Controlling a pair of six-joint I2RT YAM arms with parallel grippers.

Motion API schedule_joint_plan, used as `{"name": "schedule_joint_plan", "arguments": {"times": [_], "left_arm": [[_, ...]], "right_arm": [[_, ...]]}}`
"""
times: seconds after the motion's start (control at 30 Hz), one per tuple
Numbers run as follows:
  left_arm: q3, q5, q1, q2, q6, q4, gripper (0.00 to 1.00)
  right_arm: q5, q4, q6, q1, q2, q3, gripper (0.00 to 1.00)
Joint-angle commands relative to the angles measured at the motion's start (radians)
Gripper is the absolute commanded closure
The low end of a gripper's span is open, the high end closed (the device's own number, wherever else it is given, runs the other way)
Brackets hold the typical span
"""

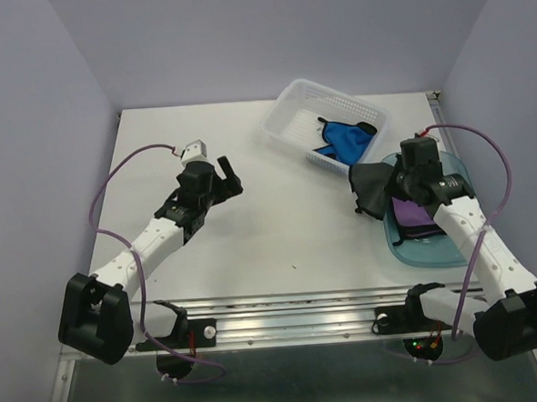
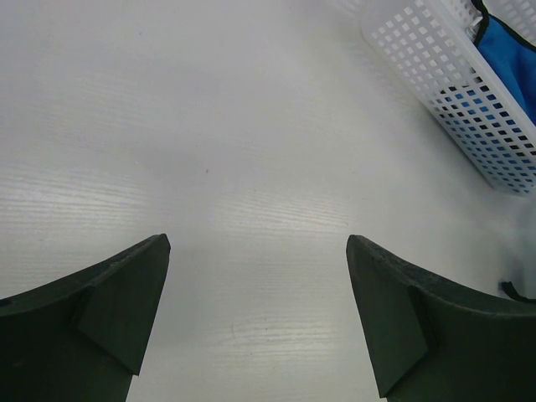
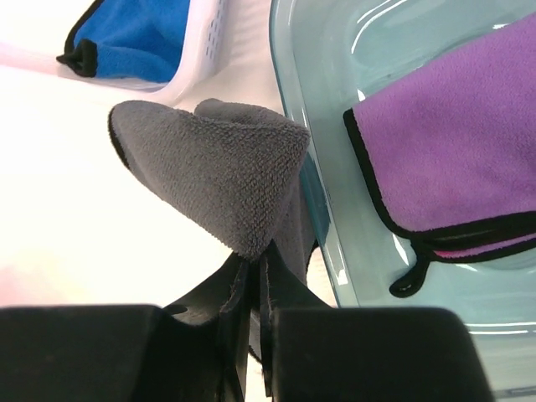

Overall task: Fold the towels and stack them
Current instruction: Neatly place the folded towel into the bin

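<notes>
Near the right edge of the table (image 1: 253, 247), the right claw (image 3: 255, 280) is clenched on a dark grey towel (image 3: 213, 163) just beside the tray (image 3: 331, 234) holding a purple towel (image 3: 452, 134), while the left claw (image 2: 258, 310) hangs released.

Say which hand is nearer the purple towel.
Right. The right hand, shut on the dark towel, hangs beside the purple towel; the left hand, open, is across the table.

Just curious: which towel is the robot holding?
The dark grey towel, pinched in the right fingers; the blue towel lies in the basket, the purple towel in the tray.
</notes>
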Motion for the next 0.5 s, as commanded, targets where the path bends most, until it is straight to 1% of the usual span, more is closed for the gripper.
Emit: {"name": "schedule_joint_plan", "arguments": {"times": [0.0, 0.1, 0.23, 0.3, 0.4, 0.47], "left_arm": [[0.017, 0.01, 0.008, 0.007, 0.026, 0.044, 0.01], [0.022, 0.026, 0.011, 0.018, 0.026, 0.048, 0.01], [0.022, 0.039, 0.012, 0.035, 0.028, 0.054, 0.01], [0.023, 0.043, 0.012, 0.036, 0.029, 0.056, 0.01], [0.02, 0.043, 0.015, 0.035, 0.031, 0.056, 0.01], [0.017, 0.043, 0.017, 0.032, 0.031, 0.059, 0.01]], "right_arm": [[-0.017, -0.064, -0.05, 0.0, -0.059, 0.086, 0.99], [0.025, -0.081, -0.049, -0.002, -0.108, 0.098, 0.99], [0.064, -0.104, -0.069, -0.002, -0.09, 0.149, 0.99], [0.066, -0.107, -0.073, -0.003, -0.066, 0.166, 0.99], [0.052, -0.093, -0.076, -0.003, -0.073, 0.179, 0.99], [0.034, -0.119, -0.096, -0.005, -0.07, 0.198, 0.99]]}}
